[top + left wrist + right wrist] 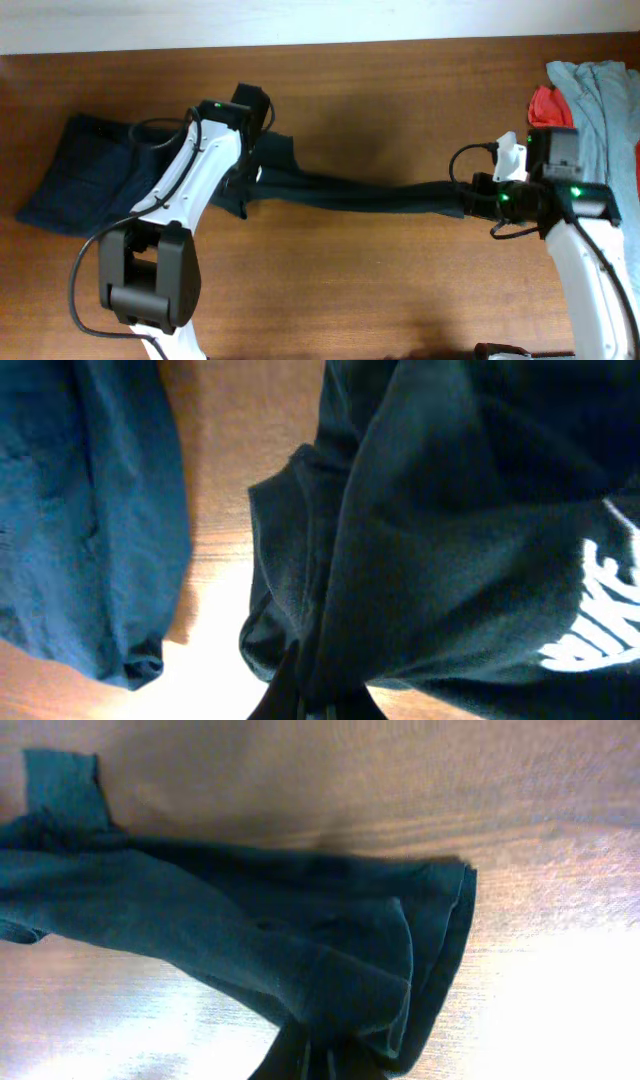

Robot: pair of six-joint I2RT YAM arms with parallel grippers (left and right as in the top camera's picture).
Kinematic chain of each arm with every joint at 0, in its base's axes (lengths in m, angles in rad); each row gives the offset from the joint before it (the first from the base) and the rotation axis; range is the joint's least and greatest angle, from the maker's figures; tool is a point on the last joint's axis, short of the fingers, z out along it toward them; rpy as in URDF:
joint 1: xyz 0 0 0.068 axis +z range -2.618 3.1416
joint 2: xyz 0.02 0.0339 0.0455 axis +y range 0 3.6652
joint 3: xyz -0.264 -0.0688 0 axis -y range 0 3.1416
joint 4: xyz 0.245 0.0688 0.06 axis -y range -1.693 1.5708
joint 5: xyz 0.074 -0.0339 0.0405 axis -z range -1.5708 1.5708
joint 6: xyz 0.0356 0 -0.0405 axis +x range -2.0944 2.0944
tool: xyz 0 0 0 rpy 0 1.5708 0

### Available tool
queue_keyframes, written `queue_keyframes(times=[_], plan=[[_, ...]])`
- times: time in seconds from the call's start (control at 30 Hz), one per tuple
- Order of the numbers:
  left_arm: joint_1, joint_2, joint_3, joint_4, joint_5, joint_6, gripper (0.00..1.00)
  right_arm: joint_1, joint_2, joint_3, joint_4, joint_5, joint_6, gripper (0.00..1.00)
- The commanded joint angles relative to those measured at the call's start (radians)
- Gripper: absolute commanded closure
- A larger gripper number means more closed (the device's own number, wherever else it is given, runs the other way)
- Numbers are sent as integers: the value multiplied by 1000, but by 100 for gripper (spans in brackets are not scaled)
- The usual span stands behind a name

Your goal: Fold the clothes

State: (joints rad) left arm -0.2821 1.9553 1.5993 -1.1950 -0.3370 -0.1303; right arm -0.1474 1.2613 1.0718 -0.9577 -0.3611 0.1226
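Okay, counts first: two arms, two end effectors, four textiles, one brown wood-grain counter (380,300). The textiles were one black short-sleeved fabric T-shirt (370,192), one dark navy-blue folded garment (85,170), one light grey garment (600,90) and one red garment (545,104).

T-shirt was mid-counter, pulled into a long, narrow, rope-like band between the arms. Left end effector (250,172) was pressed together, pinching the T-shirt's left end. Right end effector (466,196) was pressed together too, pinching its right end.

Only overhead showed the whole layout. The navy garment lay flat at the far left, just beside the T-shirt's left end. Grey and red sat bunched together at the far right edge, behind the right arm.

Only left wrist showed the white printed lettering (600,605) on the T-shirt (440,540), cut off by the frame edge. It also showed the navy garment (80,510) lying in soft folds, with a strip of counter (230,460) between the two.

Only right wrist showed the T-shirt (300,950) hem, a doubled stitched edge (458,930), and a squared flap (60,785) at the far end. Cloth read matte, soft and creased. Counter (400,780) had a smooth sheen with glare.

Both wrist views buried the fingers in gathered cloth at the bottom edge.
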Motion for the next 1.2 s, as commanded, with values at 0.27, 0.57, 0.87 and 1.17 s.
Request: queue_keyframes(times=[0.27,0.57,0.87,1.17], plan=[[2,-21,230,-214,-52,-15,100,-3,-132,79,56,5,-15,96],[2,-349,402,-253,-55,-14,100,-3,-332,278,37,6,0,95],[2,-532,402,-246,-79,-11,99,-3,-401,296,-13,5,96,95],[2,-403,401,-253,-79,-11,99,-3,-332,290,-81,6,95,94]])
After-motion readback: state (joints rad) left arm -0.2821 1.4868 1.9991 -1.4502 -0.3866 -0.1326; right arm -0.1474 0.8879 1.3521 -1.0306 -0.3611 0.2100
